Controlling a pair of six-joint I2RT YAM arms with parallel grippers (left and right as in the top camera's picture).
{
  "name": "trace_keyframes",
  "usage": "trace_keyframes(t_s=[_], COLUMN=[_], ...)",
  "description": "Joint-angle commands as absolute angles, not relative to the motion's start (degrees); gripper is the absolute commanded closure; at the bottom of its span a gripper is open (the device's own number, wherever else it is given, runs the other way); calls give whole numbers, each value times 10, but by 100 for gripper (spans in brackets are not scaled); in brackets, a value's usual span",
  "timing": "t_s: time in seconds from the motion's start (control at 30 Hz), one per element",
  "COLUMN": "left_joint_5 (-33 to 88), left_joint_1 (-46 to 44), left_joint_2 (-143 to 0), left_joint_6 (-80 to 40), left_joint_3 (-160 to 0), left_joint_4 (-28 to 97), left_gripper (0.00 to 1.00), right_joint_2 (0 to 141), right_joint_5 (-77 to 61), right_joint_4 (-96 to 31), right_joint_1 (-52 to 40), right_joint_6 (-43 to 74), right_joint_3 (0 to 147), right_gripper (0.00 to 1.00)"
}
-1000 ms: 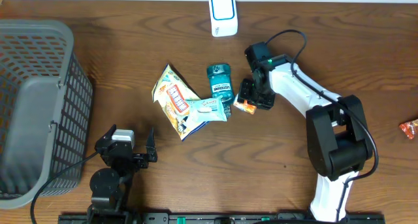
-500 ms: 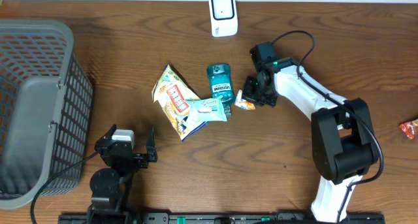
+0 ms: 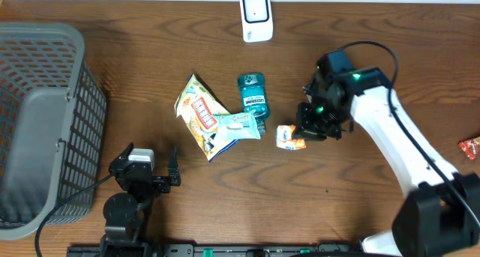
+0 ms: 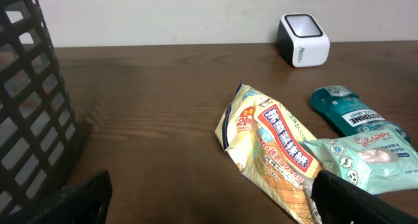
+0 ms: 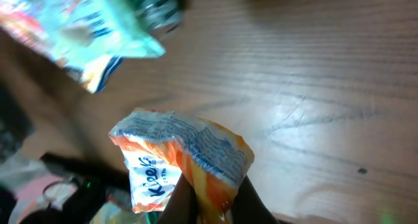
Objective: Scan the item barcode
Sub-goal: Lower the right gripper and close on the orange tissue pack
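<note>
A small orange and white packet (image 3: 289,137) hangs over the table right of the middle, with my right gripper (image 3: 306,131) shut on its right end. In the right wrist view the crumpled packet (image 5: 176,152) fills the lower middle, pinched at its bottom corner between the gripper's (image 5: 212,208) dark fingers. The white barcode scanner (image 3: 256,16) stands at the table's far edge; it also shows in the left wrist view (image 4: 304,40). My left gripper (image 3: 150,171) rests open near the front left, its fingers (image 4: 85,198) wide apart over bare wood.
A yellow snack bag (image 3: 196,111), a pale green wipes pack (image 3: 236,128) and a teal bottle (image 3: 253,94) lie together mid-table. A grey mesh basket (image 3: 45,122) fills the left side. A red wrapper (image 3: 470,147) lies at the right edge.
My right gripper closed on the orange packet beside the teal bottle, then carried it to the right and toward the front. The left arm stayed still.
</note>
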State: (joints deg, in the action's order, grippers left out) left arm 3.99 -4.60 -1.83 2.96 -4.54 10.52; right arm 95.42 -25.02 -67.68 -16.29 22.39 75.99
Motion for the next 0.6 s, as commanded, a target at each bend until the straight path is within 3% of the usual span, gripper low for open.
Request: trace_keyframes(t_s=[0.0, 0.13, 0.2, 0.37, 0.57], left_joint_5=[45, 45, 45, 45, 45], left_joint_1=[-44, -44, -44, -44, -44], left_joint_2=[-17, -17, -17, -17, -17], left_joint_6=[27, 27, 27, 27, 27], left_joint_3=[-37, -37, -37, -37, -37], left_joint_4=[122, 122, 122, 122, 122], left_gripper=[2, 2, 2, 2, 2], right_joint_2=[935, 931, 931, 931, 931], right_joint_5=[-282, -291, -314, -338, -213], right_joint_4=[-675, -672, -672, -694, -650], right_joint_1=[-162, -162, -162, -162, -166], right_joint_6=[195, 197, 197, 197, 197], right_joint_3=[761, 761, 761, 761, 757], right_gripper=[99, 99, 92, 98, 99])
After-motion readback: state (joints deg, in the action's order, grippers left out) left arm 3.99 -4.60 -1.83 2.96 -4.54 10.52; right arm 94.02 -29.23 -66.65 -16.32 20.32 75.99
